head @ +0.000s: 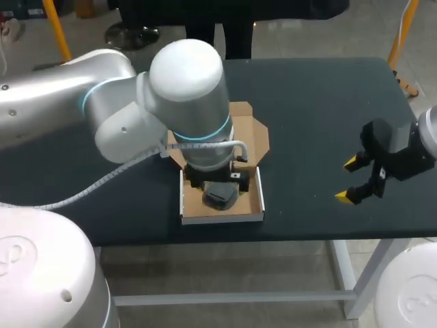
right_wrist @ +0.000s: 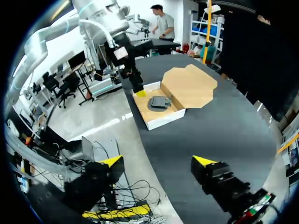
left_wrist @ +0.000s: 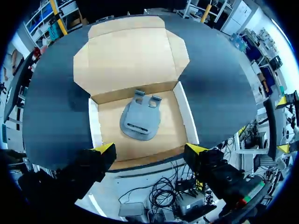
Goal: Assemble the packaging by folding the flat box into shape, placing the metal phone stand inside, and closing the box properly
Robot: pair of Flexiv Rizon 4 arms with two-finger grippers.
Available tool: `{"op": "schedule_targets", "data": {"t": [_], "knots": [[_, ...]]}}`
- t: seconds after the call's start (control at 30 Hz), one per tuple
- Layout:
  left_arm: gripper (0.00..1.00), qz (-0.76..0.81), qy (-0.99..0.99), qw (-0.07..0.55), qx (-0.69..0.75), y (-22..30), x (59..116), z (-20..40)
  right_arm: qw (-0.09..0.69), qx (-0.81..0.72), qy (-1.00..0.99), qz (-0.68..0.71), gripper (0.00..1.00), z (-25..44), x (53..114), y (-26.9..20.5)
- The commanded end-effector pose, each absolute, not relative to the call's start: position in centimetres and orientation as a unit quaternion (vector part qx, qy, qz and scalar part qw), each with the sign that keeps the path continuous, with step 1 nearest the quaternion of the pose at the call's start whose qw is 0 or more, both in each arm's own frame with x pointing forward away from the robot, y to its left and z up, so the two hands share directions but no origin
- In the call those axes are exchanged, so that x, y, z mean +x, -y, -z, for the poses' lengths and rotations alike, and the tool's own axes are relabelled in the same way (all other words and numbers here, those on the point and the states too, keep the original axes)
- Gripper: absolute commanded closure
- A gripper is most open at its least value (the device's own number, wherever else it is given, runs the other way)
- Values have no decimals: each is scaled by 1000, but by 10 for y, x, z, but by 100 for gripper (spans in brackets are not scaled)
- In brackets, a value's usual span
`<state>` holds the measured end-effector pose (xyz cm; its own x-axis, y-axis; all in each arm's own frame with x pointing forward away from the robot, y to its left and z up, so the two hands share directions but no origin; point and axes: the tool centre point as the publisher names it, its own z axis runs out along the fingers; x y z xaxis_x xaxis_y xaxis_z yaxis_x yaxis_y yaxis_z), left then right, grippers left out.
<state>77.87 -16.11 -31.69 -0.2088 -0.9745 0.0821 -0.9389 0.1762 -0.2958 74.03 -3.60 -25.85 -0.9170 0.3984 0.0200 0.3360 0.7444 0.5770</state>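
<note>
Dark table [head: 307,102] is seen across the middle of the head view. The left arm [head: 184,89] is brought in from the left edge and is placed over frame centre, hiding part of the box. The right arm [head: 423,137] is kept at the right edge.

The box [head: 222,215] is found just below centre, folded up into a shallow tray with white outer walls. Its lid [head: 256,133] is left open and laid flat on the table on the far side of the tray.

The metal phone stand [head: 220,197] is laid flat on the tray floor, inside the walls, untouched by either gripper.

In the left wrist view the left gripper [left_wrist: 150,149] is held above the tray's near wall [left_wrist: 145,161]. Its fingers are spread wide, with nothing clamped. The stand [left_wrist: 140,121] is seen ahead of the tips and the lid [left_wrist: 131,56] beyond it.

The right gripper [head: 347,180] is parked at centre right, well apart from the box. In its wrist view the right gripper [right_wrist: 158,161] is shown with fingers apart over bare table, nothing between them. The box [right_wrist: 161,119] is far ahead.
</note>
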Motion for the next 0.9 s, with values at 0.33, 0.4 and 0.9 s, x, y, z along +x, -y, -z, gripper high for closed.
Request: {"op": "schedule_targets", "data": {"t": [0.33,0.4,0.9], "knots": [[0,249,-828,5,-503,86,787,273,62,199,-932,-296,0,260,734,33],[0,259,-831,2,-492,79,792,271,62,199,-932,-296,0,260,734,33],[0,325,-864,1,-386,46,823,262,62,199,-932,-296,0,260,734,33]]}}
